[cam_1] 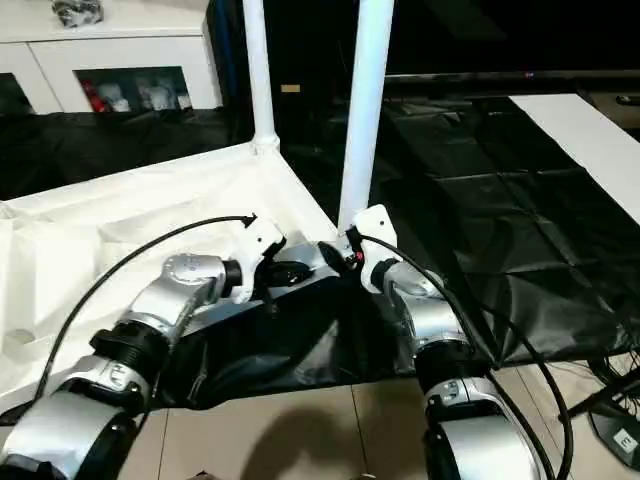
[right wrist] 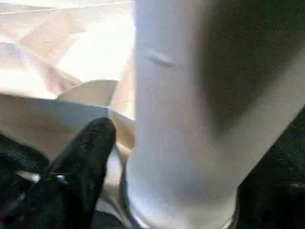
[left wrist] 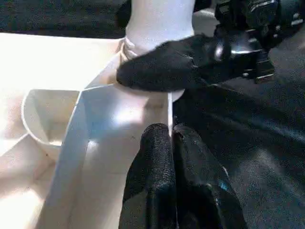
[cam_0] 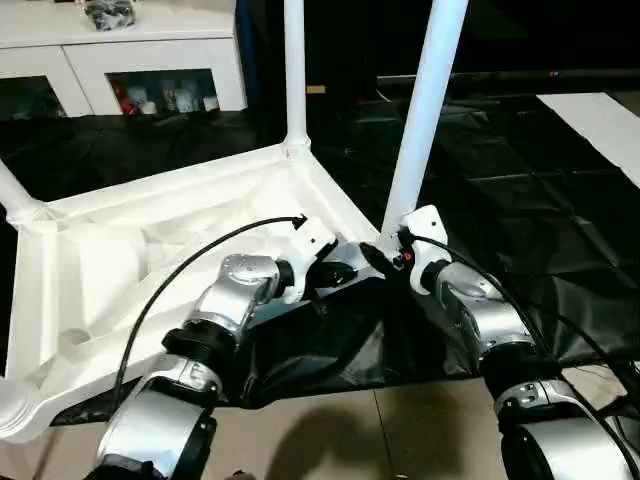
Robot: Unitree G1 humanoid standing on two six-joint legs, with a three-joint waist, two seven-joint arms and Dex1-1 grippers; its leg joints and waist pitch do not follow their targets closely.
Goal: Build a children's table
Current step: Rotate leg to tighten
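The children's table lies upside down on a black sheet, its ribbed white top point(cam_0: 150, 240) facing up. One white leg point(cam_0: 294, 70) stands in the far corner socket. Another leg point(cam_0: 425, 110) rises from the near right corner, tilted slightly. My left gripper point(cam_0: 335, 272) is shut, its fingertips point(left wrist: 170, 131) against the thin rim just beside that corner. My right gripper point(cam_0: 382, 253) stands open around the base of the near leg point(right wrist: 190, 119). One of its fingers point(left wrist: 162, 67) crosses the leg where it meets the socket, and a small gap shows beside that finger point(right wrist: 90, 152).
A white cabinet point(cam_0: 120, 60) with glass doors stands at the back left. The black sheet point(cam_0: 520, 200) spreads far to the right, with a white board point(cam_0: 600, 120) on it. Tiled floor point(cam_0: 400, 430) lies under my forearms. A third leg stub point(cam_0: 15, 195) shows at the left edge.
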